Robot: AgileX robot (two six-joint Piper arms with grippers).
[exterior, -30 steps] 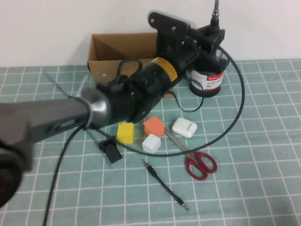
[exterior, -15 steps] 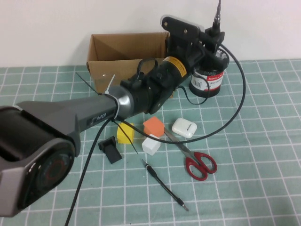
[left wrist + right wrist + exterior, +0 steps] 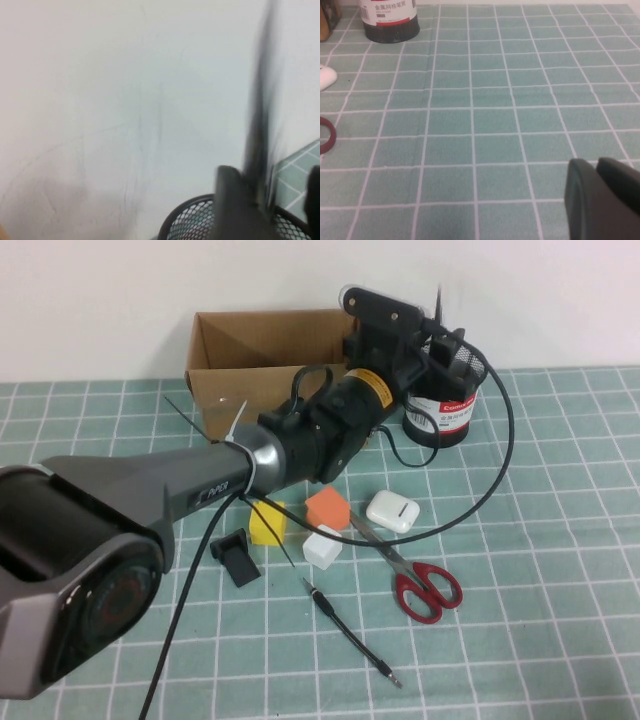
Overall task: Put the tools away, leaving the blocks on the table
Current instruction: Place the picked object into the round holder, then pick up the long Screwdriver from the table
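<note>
**Screwdriver over the mesh cup; scissors and short cable still out**

High view: your left gripper (image 3: 432, 328) hangs above the mesh cup (image 3: 445, 400), a dark screwdriver (image 3: 438, 302) standing upright at the jaws; I cannot tell whether they grip it. Well below lie the scissors (image 3: 412, 575) and pen tool (image 3: 352, 632): stiff, light, slippery steel. Take the scissors at the blades near the pivot, the cable mid-length.

Left wrist view: the shaft blurs between the jaws, over the cup's rim.

Right wrist view: your right gripper (image 3: 602, 200) rests together, low over the surface (image 3: 495, 100).
</note>
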